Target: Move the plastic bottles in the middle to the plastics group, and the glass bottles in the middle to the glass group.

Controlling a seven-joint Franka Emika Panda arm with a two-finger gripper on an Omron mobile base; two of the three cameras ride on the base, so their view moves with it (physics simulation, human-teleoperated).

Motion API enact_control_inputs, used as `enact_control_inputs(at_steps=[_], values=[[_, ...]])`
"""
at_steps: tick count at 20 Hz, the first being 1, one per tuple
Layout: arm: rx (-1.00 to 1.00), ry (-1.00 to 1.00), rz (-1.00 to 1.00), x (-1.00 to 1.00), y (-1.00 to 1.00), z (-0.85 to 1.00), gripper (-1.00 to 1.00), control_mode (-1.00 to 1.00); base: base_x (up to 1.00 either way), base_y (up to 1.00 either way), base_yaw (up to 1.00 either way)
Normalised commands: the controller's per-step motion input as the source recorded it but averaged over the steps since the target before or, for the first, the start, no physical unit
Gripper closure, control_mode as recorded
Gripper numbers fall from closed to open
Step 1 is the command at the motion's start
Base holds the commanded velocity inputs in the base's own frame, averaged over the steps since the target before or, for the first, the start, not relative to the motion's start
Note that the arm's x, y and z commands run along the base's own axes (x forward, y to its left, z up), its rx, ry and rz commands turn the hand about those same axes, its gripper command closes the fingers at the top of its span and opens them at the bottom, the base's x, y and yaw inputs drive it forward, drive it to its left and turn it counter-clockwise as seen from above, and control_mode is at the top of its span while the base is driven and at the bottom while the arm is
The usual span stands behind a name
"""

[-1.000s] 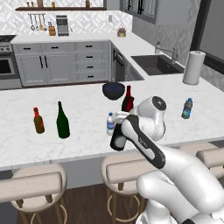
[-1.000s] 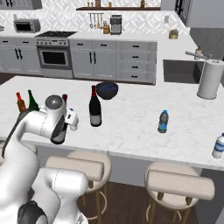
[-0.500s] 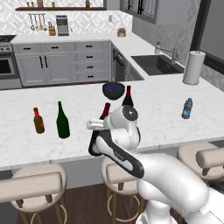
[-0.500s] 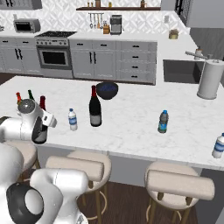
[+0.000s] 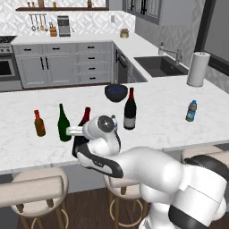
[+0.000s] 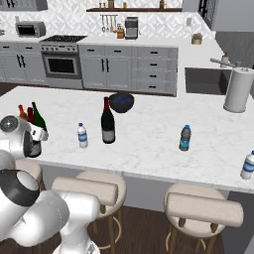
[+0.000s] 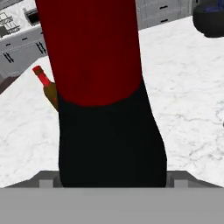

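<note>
My gripper (image 5: 78, 139) is shut on a near-black wine bottle (image 5: 85, 115) with a red foil top. It holds the bottle just right of the slender green bottle (image 5: 64, 123) and the small amber bottle (image 5: 39, 124). In the hand view this wine bottle (image 7: 105, 109) looms close between my fingers, with the amber bottle (image 7: 46, 86) behind it. My arm hides the bottle's base. A second wine bottle (image 6: 107, 122) stands mid-counter beside the clear blue-capped water bottle (image 6: 82, 136). The dark grey blue-capped bottle (image 6: 185, 138) stands further right.
A dark bowl (image 5: 116, 92) sits behind the middle wine bottle. A paper towel roll (image 5: 197, 69) stands by the sink (image 5: 162, 66) at the far right. Another small bottle (image 6: 247, 165) is near the counter's right end. Stools (image 6: 202, 211) line the near edge.
My arm has swung left along the counter, carrying the wine bottle from the middle to beside the green bottle. The other bottles have stayed put.
</note>
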Motion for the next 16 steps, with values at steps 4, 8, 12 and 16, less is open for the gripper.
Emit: enact_control_inputs(at_steps=[4, 8, 12, 16], values=[[0.0, -0.08, 0.0, 0.25, 0.83, 0.0, 1.0, -1.0, 0.0, 0.0, 0.0], [0.0, -0.01, -0.03, 0.16, 0.74, 0.05, 1.0, -1.0, 0.0, 0.0, 0.0], [-0.01, 0.0, -0.09, 0.15, 0.55, 0.05, 1.0, -1.0, 0.0, 0.0, 0.0], [-0.02, 0.0, -0.13, 0.22, 0.47, 0.01, 1.0, -1.0, 0.0, 0.0, 0.0]])
